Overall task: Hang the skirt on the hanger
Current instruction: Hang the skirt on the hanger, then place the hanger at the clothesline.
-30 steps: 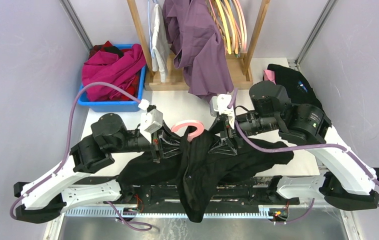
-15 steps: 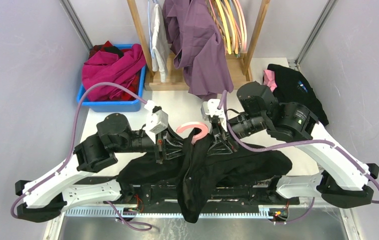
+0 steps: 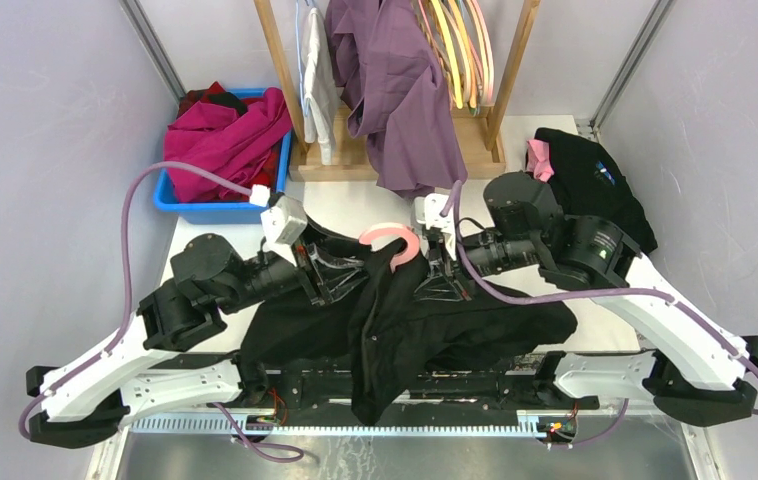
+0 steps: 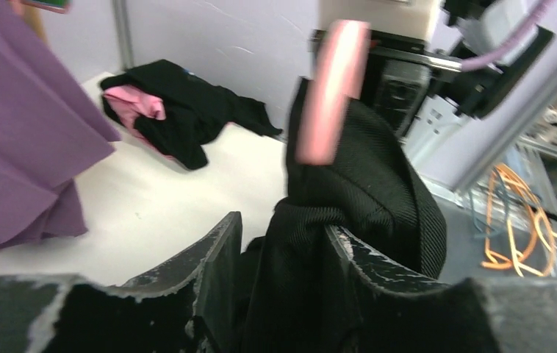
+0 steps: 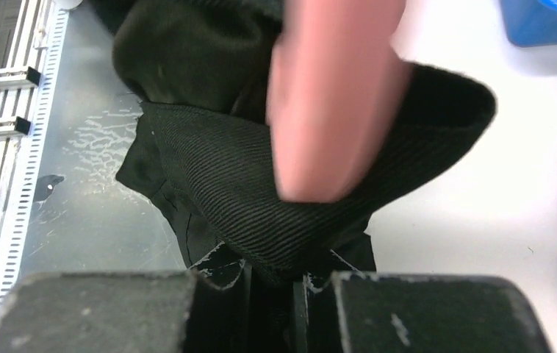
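A black skirt (image 3: 405,330) droops over the near edge of the white tabletop (image 3: 355,205), bunched up at its middle between two robot arms. The left fingers (image 4: 209,257) are opening around a fold of its ribbed cloth, and the right fingers (image 5: 408,316) pinch it, nearly together. A pink hanger (image 3: 392,240) pokes out above the fabric. Beyond stand a blue bin (image 3: 217,210) of magenta clothes, a wooden rack (image 3: 475,140) draped with a purple garment (image 3: 405,90), and a black garment (image 3: 585,165) heaped far right.
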